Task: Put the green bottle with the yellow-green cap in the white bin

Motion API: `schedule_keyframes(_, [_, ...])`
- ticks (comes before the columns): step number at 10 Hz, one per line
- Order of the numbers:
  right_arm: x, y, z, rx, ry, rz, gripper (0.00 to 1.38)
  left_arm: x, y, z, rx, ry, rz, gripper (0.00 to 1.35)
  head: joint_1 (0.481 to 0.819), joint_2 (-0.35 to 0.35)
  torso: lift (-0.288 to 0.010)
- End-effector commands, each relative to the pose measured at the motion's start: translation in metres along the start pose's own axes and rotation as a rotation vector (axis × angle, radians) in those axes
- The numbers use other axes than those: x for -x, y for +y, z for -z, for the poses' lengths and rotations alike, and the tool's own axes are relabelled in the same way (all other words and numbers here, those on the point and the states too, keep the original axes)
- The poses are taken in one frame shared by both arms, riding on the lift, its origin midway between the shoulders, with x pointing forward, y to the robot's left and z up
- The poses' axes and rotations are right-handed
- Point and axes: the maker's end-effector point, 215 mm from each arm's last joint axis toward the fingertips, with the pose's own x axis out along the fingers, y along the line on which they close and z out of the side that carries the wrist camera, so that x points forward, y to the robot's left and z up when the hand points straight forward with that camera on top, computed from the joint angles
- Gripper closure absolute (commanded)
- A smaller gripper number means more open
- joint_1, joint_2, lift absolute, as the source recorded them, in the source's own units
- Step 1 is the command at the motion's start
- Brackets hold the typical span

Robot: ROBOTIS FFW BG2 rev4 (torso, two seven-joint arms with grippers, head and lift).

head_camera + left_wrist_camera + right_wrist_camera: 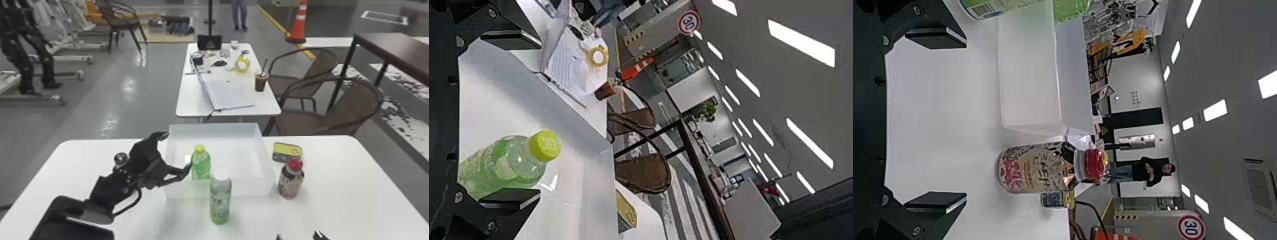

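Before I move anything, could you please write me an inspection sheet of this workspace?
Surface: white table, flat.
Job's things: green bottle upright inside the white bin.
Clutter: white-capped bottle before the bin; red-capped bottle and yellow-and-gray item to its right.
Grippers: left gripper open, one finger beside the green bottle; right gripper open, nothing between its fingers.
Cables: black loop along the left arm.
Surroundings: second table with papers, two chairs, traffic cone.
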Motion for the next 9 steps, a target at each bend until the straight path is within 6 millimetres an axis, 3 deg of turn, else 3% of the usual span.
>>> schedule_keyframes(1, [0.001,-0.001,0.001,0.0,0.002,0.0,0.2,0.035,0.003,0.026,0.094,0.026,-0.076,0.24,0.549,0.0,-0.1])
schedule_keyframes(4, [0.003,-0.002,0.001,0.003,0.002,0.0,0.2,0.121,0.019,0.083,0.199,0.093,-0.244,0.24,0.549,0.0,-0.1])
schedule_keyframes(9, [0.005,-0.001,0.001,0.005,0.004,-0.001,0.21,0.223,0.028,0.133,0.37,0.115,-0.487,0.24,0.549,0.0,-0.1])
